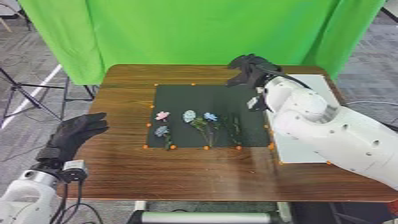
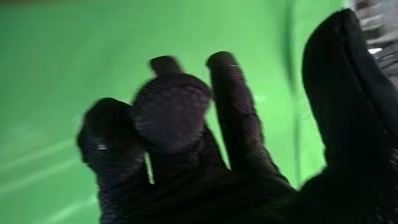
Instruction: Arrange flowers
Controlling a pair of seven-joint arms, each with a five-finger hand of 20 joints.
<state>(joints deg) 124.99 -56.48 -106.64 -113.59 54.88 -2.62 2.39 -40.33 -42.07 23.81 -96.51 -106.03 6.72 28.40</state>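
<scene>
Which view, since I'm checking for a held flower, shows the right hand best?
The right wrist view: it shows the right hand close up, its thumb apart from its fingers and nothing between them. The head view shows the hand smaller, near the table's far edge.

There are four flower heads (image 1: 189, 116), one mat (image 1: 178, 96), one white sheet (image 1: 295, 152).

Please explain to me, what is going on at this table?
The robot is at work on arranging flowers, but at this moment it holds none. Its right hand is near the far edge of the table; its left hand is at the left side. A pink flower and several bluish flowers lie on a dark mat.
</scene>
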